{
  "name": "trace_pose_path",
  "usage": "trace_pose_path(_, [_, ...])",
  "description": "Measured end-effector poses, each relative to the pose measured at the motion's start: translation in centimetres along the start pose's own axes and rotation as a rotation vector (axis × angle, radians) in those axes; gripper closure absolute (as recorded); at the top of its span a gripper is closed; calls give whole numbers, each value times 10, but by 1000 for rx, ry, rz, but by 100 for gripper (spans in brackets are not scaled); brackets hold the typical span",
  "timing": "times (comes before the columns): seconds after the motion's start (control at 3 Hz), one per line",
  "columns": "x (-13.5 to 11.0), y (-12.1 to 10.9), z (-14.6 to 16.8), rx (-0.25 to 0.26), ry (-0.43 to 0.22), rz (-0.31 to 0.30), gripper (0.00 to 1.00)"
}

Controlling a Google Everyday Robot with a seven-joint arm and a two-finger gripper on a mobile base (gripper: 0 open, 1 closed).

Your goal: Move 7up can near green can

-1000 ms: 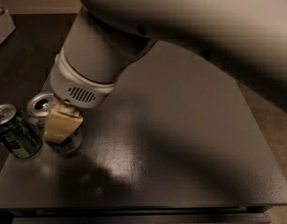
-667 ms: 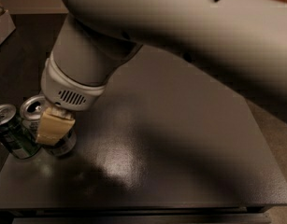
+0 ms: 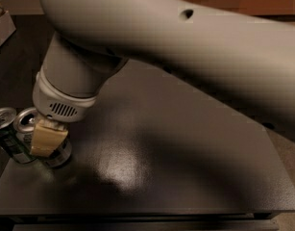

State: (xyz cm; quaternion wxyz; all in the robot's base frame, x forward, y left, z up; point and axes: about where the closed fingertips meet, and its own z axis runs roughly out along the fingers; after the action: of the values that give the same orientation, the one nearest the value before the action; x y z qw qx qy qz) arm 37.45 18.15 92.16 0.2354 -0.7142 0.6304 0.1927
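A: Where's the 7up can (image 3: pixel 28 121)?
B: Clamped in my tool (image 3: pixel 48 140), at the tabletop's (image 3: pixel 176 167) 8 o'clock corner, with the green can (image 3: pixel 9 141) just beside it at 9 o'clock.
A: Why there?
B: The task wants them together; release seems next.

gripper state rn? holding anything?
Gripper: down against the 7up can, which stands right beside the green can; closed and gripping it.
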Motion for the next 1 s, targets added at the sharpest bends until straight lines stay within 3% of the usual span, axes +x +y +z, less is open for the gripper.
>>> trace_pose_path(0.33, [2,2,10,-15,7,0,82])
trace_pose_path(1.0, [3,4,17,-22,10,-1,36])
